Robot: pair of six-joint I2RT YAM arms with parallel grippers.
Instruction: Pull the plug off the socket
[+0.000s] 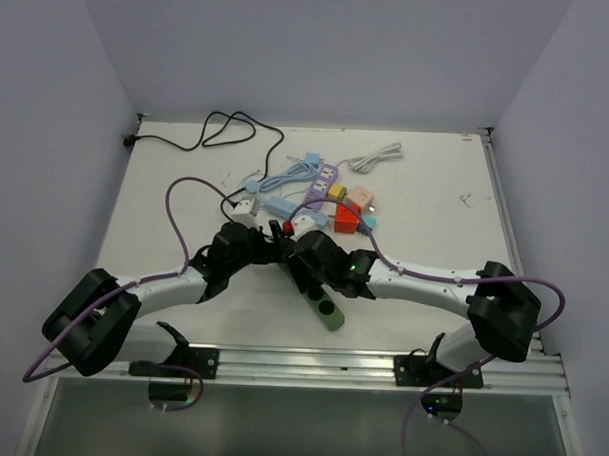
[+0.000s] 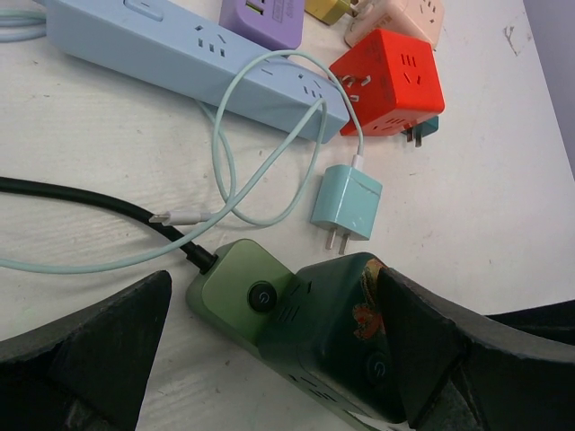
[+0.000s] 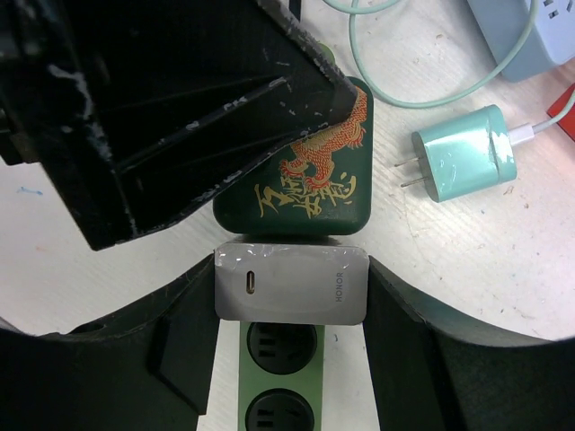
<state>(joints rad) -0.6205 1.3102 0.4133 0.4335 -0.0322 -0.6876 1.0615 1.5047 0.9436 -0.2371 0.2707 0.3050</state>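
Right fingers (image 3: 180, 346) clamp the flat sides of the glossy white charger plug (image 3: 292, 285), likely slippery and tight in its green power strip (image 3: 280, 382); left fingers (image 2: 94, 359) gape open.

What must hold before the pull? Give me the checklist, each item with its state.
1. Right gripper closed on the white charger: ok, fingers against both its sides.
2. White charger seated in the green power strip: ok, not yet out.
3. Left gripper bracing the strip: not ok; jaws open, one finger touches the dark green adapter, the other stands apart.
4. Teal charger apart from the strip: ok.
5. How far down the charger the fingers reach: cannot tell.
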